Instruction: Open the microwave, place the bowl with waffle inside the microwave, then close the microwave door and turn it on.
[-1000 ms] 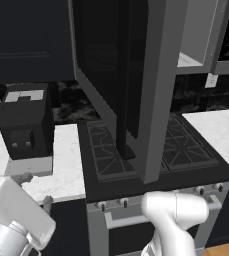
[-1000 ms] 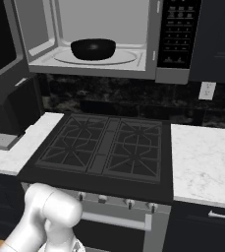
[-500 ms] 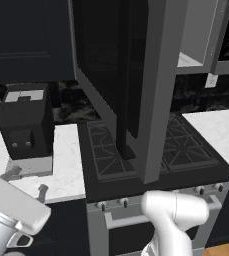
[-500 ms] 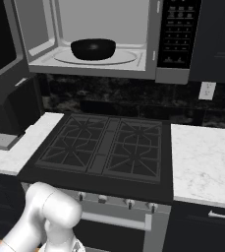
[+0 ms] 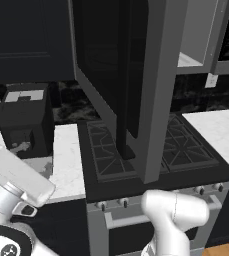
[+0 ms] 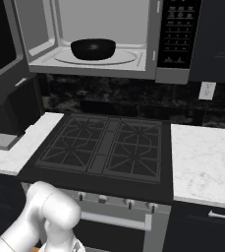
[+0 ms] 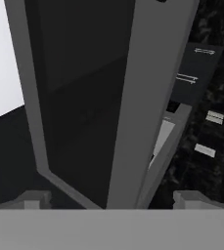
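Observation:
The microwave hangs above the stove with its cavity open. On its turntable sits the black bowl; the bowl's wall hides the waffle. The microwave door is swung far out over the stove, its dark bar handle facing left. The hand view looks up along the door's dark glass and grey frame edge. My gripper is open, its fingertips wide apart with nothing between them, low and left of the door. The white hand sits at the lower left.
A black gas stove with knobs lies below the microwave. A black coffee machine stands on the left marble counter. White marble counter stretches to the right, with a wall outlet above it. The button panel is at the microwave's right.
My hand at the lower left of the left base view has turned and lifted a little. The door, bowl and base views have not shifted.

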You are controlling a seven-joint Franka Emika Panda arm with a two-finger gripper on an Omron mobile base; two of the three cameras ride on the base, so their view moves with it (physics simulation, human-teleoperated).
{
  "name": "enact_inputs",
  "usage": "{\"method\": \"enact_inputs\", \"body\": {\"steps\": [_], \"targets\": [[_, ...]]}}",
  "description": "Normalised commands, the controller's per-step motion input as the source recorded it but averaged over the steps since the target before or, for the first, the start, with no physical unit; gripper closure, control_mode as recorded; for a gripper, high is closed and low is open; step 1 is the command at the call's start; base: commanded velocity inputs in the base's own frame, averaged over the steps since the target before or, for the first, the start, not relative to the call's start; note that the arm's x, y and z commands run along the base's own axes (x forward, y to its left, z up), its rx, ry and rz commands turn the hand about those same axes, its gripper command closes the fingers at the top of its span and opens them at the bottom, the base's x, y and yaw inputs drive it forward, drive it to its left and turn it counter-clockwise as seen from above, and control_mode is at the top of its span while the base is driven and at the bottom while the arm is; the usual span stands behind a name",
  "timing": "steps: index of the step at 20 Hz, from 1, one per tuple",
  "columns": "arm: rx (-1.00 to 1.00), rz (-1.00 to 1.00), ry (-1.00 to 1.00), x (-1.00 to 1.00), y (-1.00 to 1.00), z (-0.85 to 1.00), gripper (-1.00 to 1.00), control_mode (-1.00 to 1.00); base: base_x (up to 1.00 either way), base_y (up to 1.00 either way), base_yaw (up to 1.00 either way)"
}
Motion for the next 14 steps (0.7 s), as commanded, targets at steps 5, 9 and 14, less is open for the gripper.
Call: {"method": "enact_inputs", "body": {"steps": [5, 9, 14], "targets": [[0.08, 0.0, -0.09, 0.72, -0.17, 0.04, -1.0, -1.0, 0.0, 0.0, 0.0], [0.06, 0.0, -0.13, 0.3, -0.56, 0.18, -1.0, -1.0, 0.0, 0.0, 0.0], [0.07, 0.0, -0.18, 0.19, -0.76, 0.27, -1.0, -1.0, 0.0, 0.0, 0.0]]}}
